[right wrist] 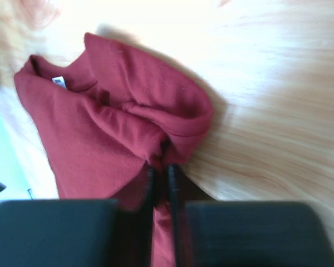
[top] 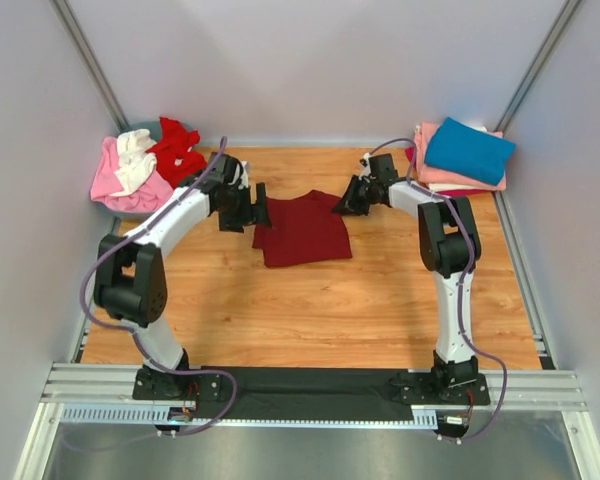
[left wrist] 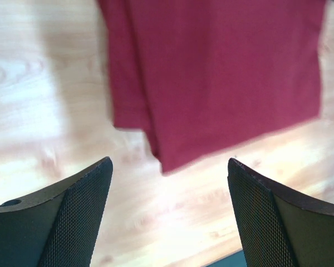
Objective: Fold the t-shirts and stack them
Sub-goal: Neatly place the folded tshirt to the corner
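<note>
Currently, maroon t-shirt lying half-folded, right pincer clamped on its bunched edge, left pincer apart beside it

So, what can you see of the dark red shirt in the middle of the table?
The dark red shirt is soft plain cloth, folded into a rough rectangle and lying on the wooden table. A small white label shows at the collar. One edge is bunched up and pinched in the right gripper. The open left gripper is near its left edge.
</note>
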You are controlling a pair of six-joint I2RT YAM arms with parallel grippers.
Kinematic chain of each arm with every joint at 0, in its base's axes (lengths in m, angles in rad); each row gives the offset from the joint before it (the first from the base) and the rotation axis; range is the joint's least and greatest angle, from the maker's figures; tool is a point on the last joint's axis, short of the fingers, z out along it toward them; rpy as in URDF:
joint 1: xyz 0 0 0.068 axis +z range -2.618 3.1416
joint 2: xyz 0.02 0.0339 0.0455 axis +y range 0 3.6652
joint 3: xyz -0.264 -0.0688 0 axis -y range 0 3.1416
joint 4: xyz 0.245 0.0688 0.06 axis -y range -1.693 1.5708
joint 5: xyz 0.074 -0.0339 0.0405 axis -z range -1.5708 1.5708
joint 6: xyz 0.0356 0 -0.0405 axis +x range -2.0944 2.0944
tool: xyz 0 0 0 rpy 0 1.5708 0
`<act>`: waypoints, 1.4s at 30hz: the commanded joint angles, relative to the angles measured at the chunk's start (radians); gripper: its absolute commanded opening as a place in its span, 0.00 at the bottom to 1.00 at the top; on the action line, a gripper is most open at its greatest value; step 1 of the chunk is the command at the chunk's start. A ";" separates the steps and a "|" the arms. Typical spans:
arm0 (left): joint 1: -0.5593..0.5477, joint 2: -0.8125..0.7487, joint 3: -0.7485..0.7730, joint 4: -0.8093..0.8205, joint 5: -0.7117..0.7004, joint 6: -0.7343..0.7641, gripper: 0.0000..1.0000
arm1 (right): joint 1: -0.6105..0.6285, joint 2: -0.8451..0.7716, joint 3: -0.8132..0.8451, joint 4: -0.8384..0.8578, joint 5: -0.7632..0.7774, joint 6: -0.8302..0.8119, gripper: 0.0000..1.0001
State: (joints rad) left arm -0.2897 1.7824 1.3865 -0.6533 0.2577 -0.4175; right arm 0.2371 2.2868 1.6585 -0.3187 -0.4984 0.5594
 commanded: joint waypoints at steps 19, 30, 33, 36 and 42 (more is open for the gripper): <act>-0.121 -0.866 -0.388 -0.384 -0.233 0.037 0.91 | -0.117 -0.122 0.271 -0.388 0.207 -0.274 0.00; -0.120 -1.020 -0.475 -0.224 -0.046 0.046 0.91 | -0.203 -0.079 0.628 -0.583 0.253 -0.316 0.00; -0.120 -1.058 -0.492 -0.197 -0.038 0.055 0.91 | -0.220 -0.066 0.730 -0.596 0.253 -0.308 0.00; -0.120 -1.068 -0.492 -0.203 -0.066 0.048 0.91 | -0.228 -0.056 0.802 -0.596 0.251 -0.294 0.01; -0.120 -1.058 -0.495 -0.197 -0.054 0.049 0.91 | -0.269 -0.026 0.923 -0.569 0.262 -0.288 0.00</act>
State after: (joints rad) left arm -0.4126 0.7219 0.8909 -0.8864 0.1844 -0.3862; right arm -0.0154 2.2318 2.4947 -0.9031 -0.2459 0.2687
